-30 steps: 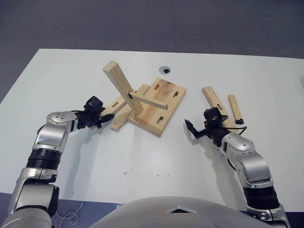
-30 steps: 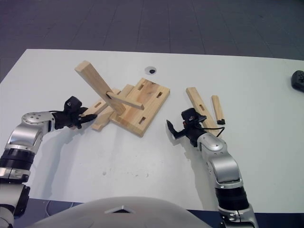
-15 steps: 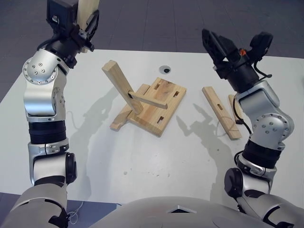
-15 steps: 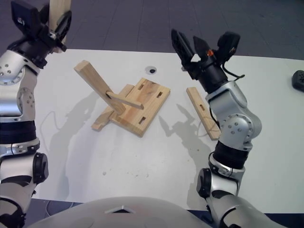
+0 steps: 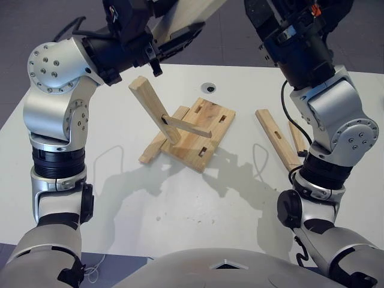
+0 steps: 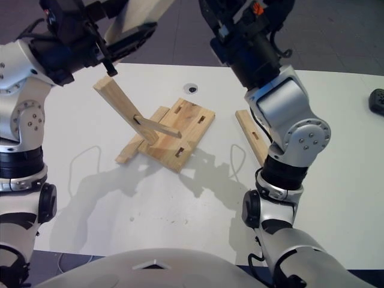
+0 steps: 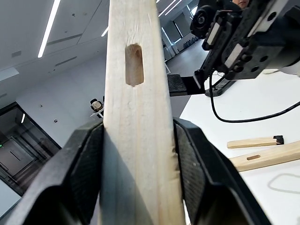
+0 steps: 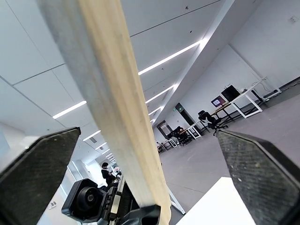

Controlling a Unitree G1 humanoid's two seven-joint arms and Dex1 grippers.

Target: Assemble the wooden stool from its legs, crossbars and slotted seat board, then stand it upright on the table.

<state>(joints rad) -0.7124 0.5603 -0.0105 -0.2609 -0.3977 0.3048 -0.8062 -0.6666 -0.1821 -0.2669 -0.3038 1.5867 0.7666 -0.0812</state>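
My left gripper (image 7: pixel 140 126) is shut on a slotted wooden leg (image 7: pixel 136 93), held high above the table's back left. The leg (image 5: pixel 187 13) slants up toward my right gripper (image 8: pixel 149 136), which is open, its fingers wide apart on either side of the leg's far end. On the table lies the slotted seat board (image 5: pixel 204 141). A tilted leg (image 5: pixel 151 105) stands in it, with a crossbar (image 5: pixel 191 128) joined to it. Another leg (image 5: pixel 153 149) lies under the board's left edge. To the right lie a slotted leg (image 5: pixel 275 143) and a short crossbar (image 5: pixel 295 135), partly behind my right arm.
A round hole (image 5: pixel 209 88) is in the white table (image 5: pixel 180 204) behind the board. A small black object (image 6: pixel 377 99) sits at the far right edge. The table's front half is bare.
Both arms rose from the table. The left gripper lifted a leg from beside the board, and now the leg tilts right, its end between the open right fingers.
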